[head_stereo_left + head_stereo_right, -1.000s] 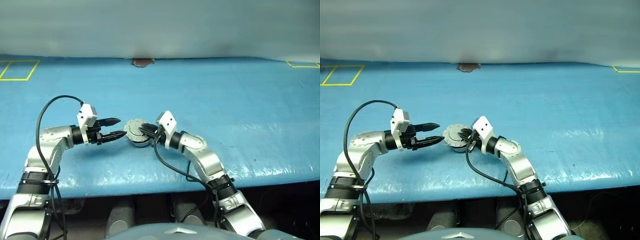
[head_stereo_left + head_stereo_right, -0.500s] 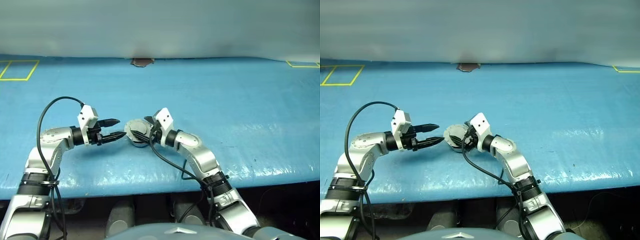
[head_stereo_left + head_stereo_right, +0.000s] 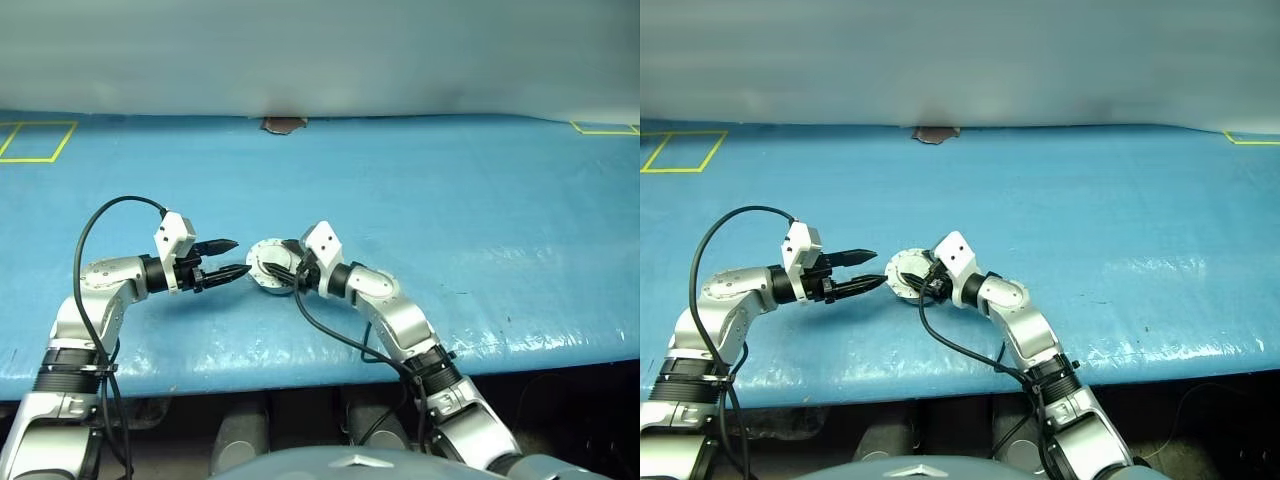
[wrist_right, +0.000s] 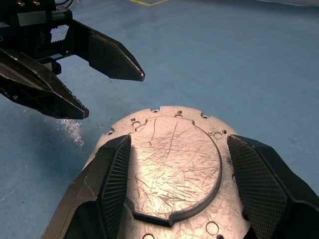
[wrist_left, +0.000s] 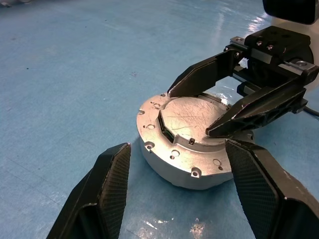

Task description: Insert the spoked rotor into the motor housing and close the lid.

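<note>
The motor housing [image 3: 264, 274] is a short round silver cup on the blue table between my two grippers. The lid [image 5: 192, 118], a flat scratched silver face, lies down on top of it. The spoked rotor is hidden. My right gripper [image 4: 179, 138] reaches in from the right, open, one finger [image 5: 204, 74] over the lid's far edge and the other over its near edge. Whether they touch the lid I cannot tell. My left gripper [image 3: 240, 256] is open just left of the housing, with its fingers [image 5: 107, 191] apart from the rim.
The blue table [image 3: 450, 200] stretches wide to the right and back. A small brown object [image 3: 285, 124] lies at its far edge. Yellow tape marks [image 3: 40, 140] are at the far left and the far right corner [image 3: 605, 128]. The table's front edge runs just below the arms.
My right gripper's fingers have spread apart and reached a little further left over the lid. The left gripper has stayed where it was.
</note>
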Motion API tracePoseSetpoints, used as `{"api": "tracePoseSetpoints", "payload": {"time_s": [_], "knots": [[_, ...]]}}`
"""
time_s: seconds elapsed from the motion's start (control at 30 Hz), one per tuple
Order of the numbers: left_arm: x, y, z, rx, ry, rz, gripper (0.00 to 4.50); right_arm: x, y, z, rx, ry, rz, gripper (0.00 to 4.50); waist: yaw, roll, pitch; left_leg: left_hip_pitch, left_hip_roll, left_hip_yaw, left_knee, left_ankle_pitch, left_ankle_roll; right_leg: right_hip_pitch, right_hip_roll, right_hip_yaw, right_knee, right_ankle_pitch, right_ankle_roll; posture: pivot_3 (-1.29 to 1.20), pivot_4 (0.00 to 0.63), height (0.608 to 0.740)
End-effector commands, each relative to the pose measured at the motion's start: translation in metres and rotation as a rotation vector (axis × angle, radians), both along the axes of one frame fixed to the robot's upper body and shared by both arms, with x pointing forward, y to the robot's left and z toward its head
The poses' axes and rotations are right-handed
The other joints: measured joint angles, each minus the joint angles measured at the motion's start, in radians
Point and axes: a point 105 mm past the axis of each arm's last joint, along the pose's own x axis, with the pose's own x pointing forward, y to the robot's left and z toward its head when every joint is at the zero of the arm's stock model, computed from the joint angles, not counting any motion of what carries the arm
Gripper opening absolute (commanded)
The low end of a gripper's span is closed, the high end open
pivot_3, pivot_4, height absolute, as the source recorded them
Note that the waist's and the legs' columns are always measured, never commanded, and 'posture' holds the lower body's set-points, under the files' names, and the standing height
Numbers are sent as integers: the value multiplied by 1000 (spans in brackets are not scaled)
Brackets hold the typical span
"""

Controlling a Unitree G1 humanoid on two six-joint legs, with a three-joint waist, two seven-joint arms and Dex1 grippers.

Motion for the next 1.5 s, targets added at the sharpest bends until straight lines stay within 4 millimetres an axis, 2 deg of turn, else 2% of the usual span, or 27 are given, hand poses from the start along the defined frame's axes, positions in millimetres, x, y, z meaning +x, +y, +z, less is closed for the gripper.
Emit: {"api": "tracePoseSetpoints", "payload": {"time_s": [0.03, 0.33, 0.43, 0.53, 0.6, 0.83, 0.93, 1.0, 1.03, 1.33, 1.5], "knots": [[2, 1, 11, -9, -48, 7, 3302, -2, 2, -1, -24, -21, 5, 3231, 0, 0, 0, 0, 0, 0, 0, 0, 0, 0, 0, 0, 0, 0, 0, 0, 150, 740], [3, 3, 11, -7, -52, 18, 3302, -13, 8, -20, -48, 95, 63, 3231, -1, 0, 0, 0, 0, 0, 0, 0, 0, 0, 0, 0, 0, 0, 0, 0, 150, 740], [3, 4, 11, 1, -54, 27, 3302, -10, 7, -22, -28, 137, 47, 3231, -1, 0, 0, 1, 0, 0, 0, 0, 0, 1, 0, 0, 0, 0, 0, 0, 150, 740], [5, 5, 11, 7, -62, 34, 3302, -11, 6, -26, -64, 132, 60, 3827, -1, 0, 0, 1, 0, 0, 0, 0, 0, 1, 0, 0, 0, 0, 0, 0, 150, 740], [5, 6, 11, 9, -64, 36, 3302, -12, 6, -28, -85, 121, 61, 4479, -1, 0, 0, 1, 0, 0, 0, 0, 0, 1, 0, 0, 0, 0, 0, 0, 150, 740], [6, 6, 10, 9, -61, 43, 3302, -12, 4, -37, -135, 105, 47, 4479, -1, 0, 0, 2, 1, 0, 0, 0, 0, 1, 0, 0, 0, 0, 0, 0, 150, 740], [6, 7, 10, 10, -59, 46, 3302, -9, 1, -37, -126, 114, 22, 3875, -1, 0, 0, 2, 1, 0, 0, 0, 0, 1, 0, 0, 0, 0, 0, 0, 150, 740], [5, 7, 9, 10, -50, 42, 3302, -8, -1, -36, -129, 105, 17, 3191, -1, 0, -1, 2, 1, 0, 0, 0, 0, 1, 0, 0, 0, 0, 0, 0, 150, 740], [5, 7, 8, 15, -47, 43, 3302, -7, -2, -34, -134, 93, 18, 3026, -1, 0, -1, 2, 1, 0, 0, 0, 0, 2, 0, 0, 0, 0, 0, 0, 150, 740], [4, 8, -1, 53, -29, 41, 3302, -4, -9, -1, -168, -3, 73, 3027, 7, 0, 0, 0, -1, 0, 0, 0, 0, 0, -1, 0, -1, 0, 0, 0, 150, 740], [4, 6, -2, 52, -30, 38, 3302, -4, -5, 14, -139, -16, 86, 3027, 9, 0, 0, -1, -1, 0, -1, 0, 0, 0, -1, 0, -2, 0, 0, 0, 150, 740]]}}
